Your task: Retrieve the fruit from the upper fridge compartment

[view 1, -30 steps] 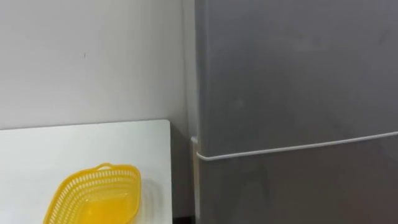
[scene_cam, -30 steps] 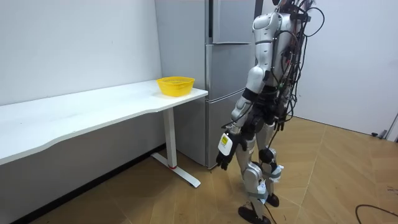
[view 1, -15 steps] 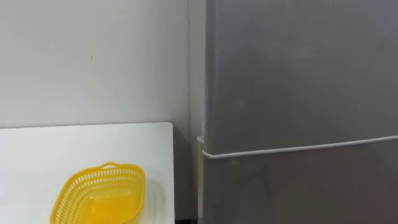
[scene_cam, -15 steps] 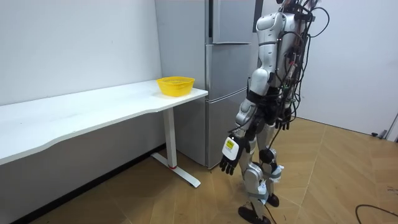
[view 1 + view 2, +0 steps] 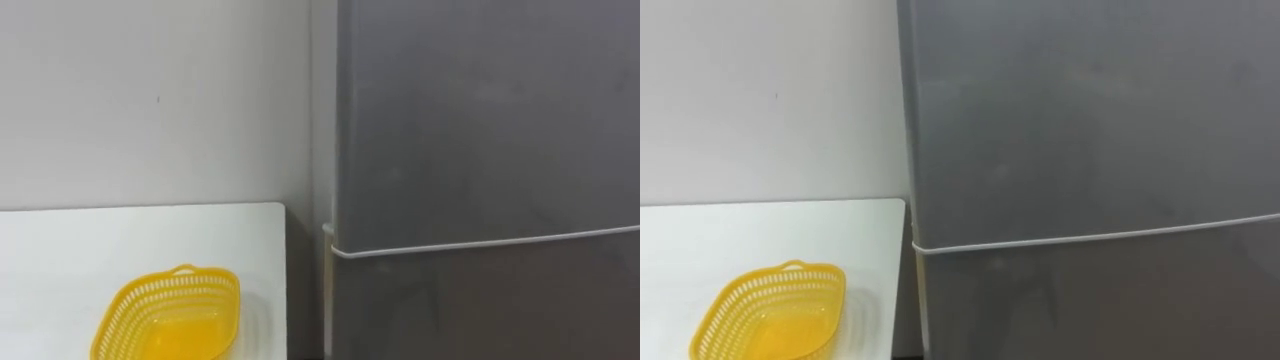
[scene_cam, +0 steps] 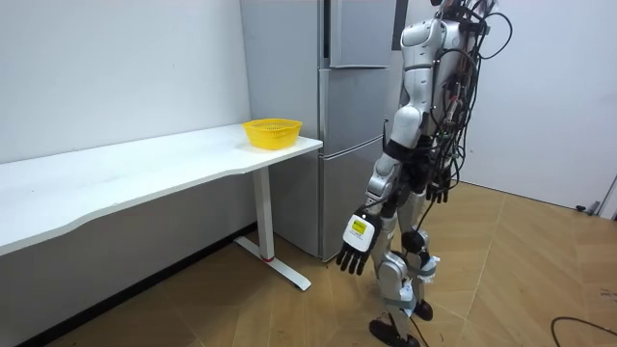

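Observation:
The grey fridge (image 5: 480, 120) stands straight ahead with its upper door (image 5: 1090, 110) shut. A pale seam (image 5: 480, 243) parts that door from the lower one (image 6: 337, 198), which is shut too. In the room view I stand upright facing the fridge, about a step from it. My left hand (image 6: 355, 253) hangs low beside my thigh with relaxed, spread fingers and holds nothing. My right hand (image 6: 439, 193) hangs at hip height on my far side, also with nothing in it.
A white table (image 5: 60, 250) stands left of the fridge against the wall, its end a narrow gap from the fridge side. An empty yellow mesh basket (image 5: 170, 320) sits near that end (image 6: 272, 132). Wooden floor lies open behind me.
My left arm has swung back and down a little, and its fingers have spread. The eye views have drifted slightly with my head; the fridge doors stay shut.

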{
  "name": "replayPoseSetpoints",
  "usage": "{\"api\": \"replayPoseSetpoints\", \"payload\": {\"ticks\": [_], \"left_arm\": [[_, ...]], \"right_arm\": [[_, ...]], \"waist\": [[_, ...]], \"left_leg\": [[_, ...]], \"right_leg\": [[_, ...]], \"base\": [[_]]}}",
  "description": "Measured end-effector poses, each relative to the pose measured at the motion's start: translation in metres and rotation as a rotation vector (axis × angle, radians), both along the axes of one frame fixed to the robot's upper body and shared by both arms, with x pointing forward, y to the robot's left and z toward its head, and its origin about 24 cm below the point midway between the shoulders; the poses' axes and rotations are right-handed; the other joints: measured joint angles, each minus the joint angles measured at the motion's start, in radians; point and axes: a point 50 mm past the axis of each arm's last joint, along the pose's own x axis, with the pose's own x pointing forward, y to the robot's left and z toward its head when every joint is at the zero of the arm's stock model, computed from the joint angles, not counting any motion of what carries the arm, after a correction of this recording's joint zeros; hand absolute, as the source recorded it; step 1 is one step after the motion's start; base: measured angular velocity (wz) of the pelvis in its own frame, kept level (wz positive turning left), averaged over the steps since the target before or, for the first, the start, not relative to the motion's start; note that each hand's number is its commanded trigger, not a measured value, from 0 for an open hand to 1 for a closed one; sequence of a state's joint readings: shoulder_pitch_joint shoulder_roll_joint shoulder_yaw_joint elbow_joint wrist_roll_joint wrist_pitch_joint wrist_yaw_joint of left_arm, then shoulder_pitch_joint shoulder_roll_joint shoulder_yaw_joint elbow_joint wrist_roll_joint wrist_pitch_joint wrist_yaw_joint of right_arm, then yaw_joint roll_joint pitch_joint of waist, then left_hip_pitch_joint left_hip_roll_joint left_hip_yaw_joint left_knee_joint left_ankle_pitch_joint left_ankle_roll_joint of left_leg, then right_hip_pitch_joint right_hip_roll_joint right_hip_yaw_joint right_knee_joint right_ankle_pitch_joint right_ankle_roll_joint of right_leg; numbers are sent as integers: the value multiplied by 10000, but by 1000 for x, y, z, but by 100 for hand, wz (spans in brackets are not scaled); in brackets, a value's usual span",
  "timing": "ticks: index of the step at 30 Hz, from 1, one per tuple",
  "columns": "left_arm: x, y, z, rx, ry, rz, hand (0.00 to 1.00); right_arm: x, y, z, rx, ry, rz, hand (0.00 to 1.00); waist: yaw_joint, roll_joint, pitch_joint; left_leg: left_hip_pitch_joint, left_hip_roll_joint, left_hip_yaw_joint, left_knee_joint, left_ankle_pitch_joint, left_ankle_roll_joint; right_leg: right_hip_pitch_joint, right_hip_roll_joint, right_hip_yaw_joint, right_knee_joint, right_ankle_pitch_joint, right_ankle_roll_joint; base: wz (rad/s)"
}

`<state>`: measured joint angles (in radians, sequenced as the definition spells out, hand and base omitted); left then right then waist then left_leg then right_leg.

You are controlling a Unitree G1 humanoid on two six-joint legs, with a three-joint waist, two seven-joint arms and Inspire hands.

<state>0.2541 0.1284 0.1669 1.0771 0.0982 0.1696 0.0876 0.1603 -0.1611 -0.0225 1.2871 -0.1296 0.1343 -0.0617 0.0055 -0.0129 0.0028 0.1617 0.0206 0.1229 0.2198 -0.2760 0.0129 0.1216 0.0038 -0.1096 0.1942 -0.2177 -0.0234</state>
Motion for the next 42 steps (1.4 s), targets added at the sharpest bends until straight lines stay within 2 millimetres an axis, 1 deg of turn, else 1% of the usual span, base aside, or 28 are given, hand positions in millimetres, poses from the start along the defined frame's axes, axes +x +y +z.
{"api": "replayPoseSetpoints", "payload": {"ticks": [3,7,10,12,14,16,17,19,21,22,23,25,26,28,30,31,33,34,36,37,39,40,42], "left_arm": [[0,4,1,299,-280,1041,0],[-1,6,2,514,-546,2164,0],[-2,8,3,611,-851,3316,0],[-2,10,3,689,-1149,4620,0],[-1,14,5,847,-1389,5322,0],[2,20,8,1089,-1768,5962,0],[7,25,11,1328,-2104,6280,0],[13,32,15,1761,-2616,6700,0],[22,39,21,2326,-3177,7080,0],[24,40,23,2484,-3283,7157,0],[29,44,27,2755,-3540,7476,0],[35,52,33,3253,-3934,7992,0],[40,58,39,3648,-4232,8261,0],[50,69,52,4300,-4926,8608,0],[68,81,75,5290,-6169,8840,0],[73,84,81,5557,-6480,8821,0],[93,93,113,6666,-7948,8781,0],[98,95,122,6960,-8384,8706,0],[112,103,158,8146,-10088,8534,0],[114,104,167,8373,-10492,8598,0],[122,108,200,8996,-12025,9076,0],[124,109,207,9112,-12356,9164,0],[124,111,236,9492,-13681,9211,0]], "right_arm": [[0,0,0,-17,107,27,0],[-2,0,0,-19,177,5,0],[-3,0,0,-30,255,-45,0],[-6,-1,0,-55,291,-292,0],[-7,-2,1,-80,343,-376,0],[-8,-2,1,-39,349,-384,0],[-9,-2,1,-17,343,-416,0],[-9,-2,1,-25,329,-400,0],[-7,-3,1,-39,253,-348,0],[-7,-3,1,-44,236,-346,0],[-6,-3,1,-50,180,-356,0],[-3,-4,2,-89,41,-290,0],[-2,-6,2,-140,-35,-288,0],[-1,-9,3,-219,-153,-347,0],[6,-11,4,-320,-564,-131,0],[8,-12,5,-347,-643,-55,0],[10,-11,5,-457,-771,118,0],[10,-11,5,-509,-809,164,0],[12,-13,5,-750,-900,511,0],[12,-13,6,-764,-911,531,0],[11,-12,6,-742,-926,535,0],[10,-12,6,-735,-925,528,0],[6,-12,5,-638,-828,513,0]], "waist": [[0,-13,-14],[9,-14,-12],[1,-8,-12],[16,9,-12],[52,35,-25],[154,59,-30],[274,78,-41],[341,100,-53],[501,146,-68],[547,119,-51],[581,177,-87],[590,212,-112],[575,217,-114],[639,223,-113],[799,261,-115],[824,271,-115],[848,280,-113],[868,289,-115],[838,364,-107],[833,377,-105],[856,432,-100],[868,448,-99],[874,495,-85]], "left_leg": [[-5,-10,-60,1,0,0],[12,-11,-62,1,0,0],[16,-12,-75,4,0,0],[46,-22,-150,-4,0,1],[72,-20,-153,-18,0,1],[65,-15,-167,-59,0,1],[71,-17,-183,-98,1,3],[89,-22,-191,-161,7,11],[69,-33,-202,-213,7,12],[62,-33,-203,-215,7,12],[40,-37,-250,-222,7,12],[28,-63,-358,-210,17,17],[54,-80,-443,-208,27,21],[31,-82,-470,-169,30,22],[34,-87,-457,-163,31,23],[32,-92,-465,-164,31,23],[44,-104,-496,-183,31,24],[49,-107,-496,-184,31,24],[71,-120,-495,-189,39,37],[68,-123,-495,-189,40,38],[57,-129,-497,-187,41,41],[47,-129,-500,-189,41,41],[18,-127,-499,-198,41,41]], "right_leg": [[10,-7,-33,0,0,0],[6,-8,-29,84,-4,4],[10,-15,-48,82,-7,4],[59,-19,-80,87,-7,4],[88,-16,-69,91,-7,4],[81,-11,-72,109,-7,3],[72,-12,-82,118,-7,3],[74,-17,-102,134,-7,3],[55,-12,-115,132,-7,3],[47,-12,-127,132,-7,4],[42,-9,-164,130,-7,4],[51,-5,-243,115,-7,4],[74,-2,-290,110,-7,4],[69,-9,-313,111,-7,4],[55,3,-293,100,-7,4],[58,6,-287,94,-7,4],[95,1,-306,77,-6,5],[96,-6,-312,84,-7,5],[98,-19,-303,97,-10,11],[97,-22,-302,100,-13,16],[81,-29,-297,118,-22,32],[65,-28,-294,114,-24,35],[-3,-17,-258,99,-25,36]], "base": [[4],[0],[2],[5],[0],[0],[0],[0],[0],[0],[11],[13],[10],[4],[-6],[0],[2],[0],[0],[0],[0],[-4],[-5]]}}
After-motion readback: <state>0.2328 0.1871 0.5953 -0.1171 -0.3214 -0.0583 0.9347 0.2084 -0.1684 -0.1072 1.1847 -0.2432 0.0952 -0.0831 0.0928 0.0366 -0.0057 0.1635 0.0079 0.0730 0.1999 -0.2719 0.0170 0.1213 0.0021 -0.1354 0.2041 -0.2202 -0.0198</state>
